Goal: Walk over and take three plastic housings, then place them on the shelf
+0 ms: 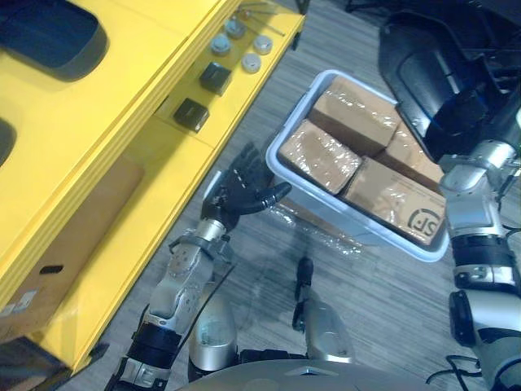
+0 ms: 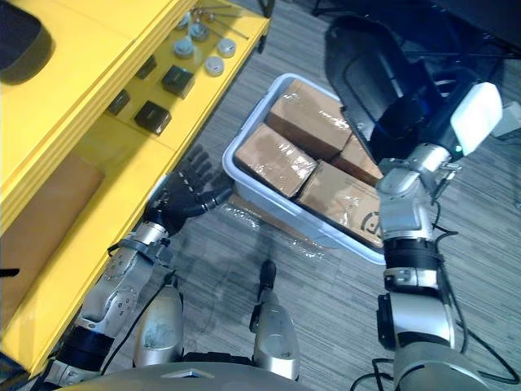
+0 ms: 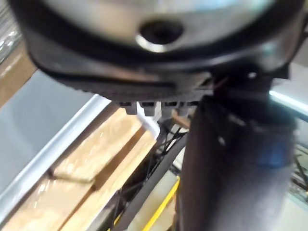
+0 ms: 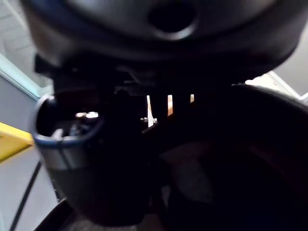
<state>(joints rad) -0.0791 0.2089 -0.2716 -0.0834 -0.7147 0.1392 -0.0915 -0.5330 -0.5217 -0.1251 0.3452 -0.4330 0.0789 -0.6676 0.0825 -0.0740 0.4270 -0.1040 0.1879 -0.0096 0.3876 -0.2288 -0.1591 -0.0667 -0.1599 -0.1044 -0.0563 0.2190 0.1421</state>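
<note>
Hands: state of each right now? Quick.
Left hand: open, fingers spread, holding nothing.
Right hand: closed on a black plastic housing, held up.

Grey plank floor (image 1: 391, 309) beside yellow shelving (image 1: 138, 49)

Head stereo downward, sharing bin (image 1: 324, 207), wrists close-up

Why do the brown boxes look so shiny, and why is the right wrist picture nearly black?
Left eye view: light glares off the clear wrap on the boxes. Right wrist view: the right hand and a black housing sit close, shading nearly everything.
</note>
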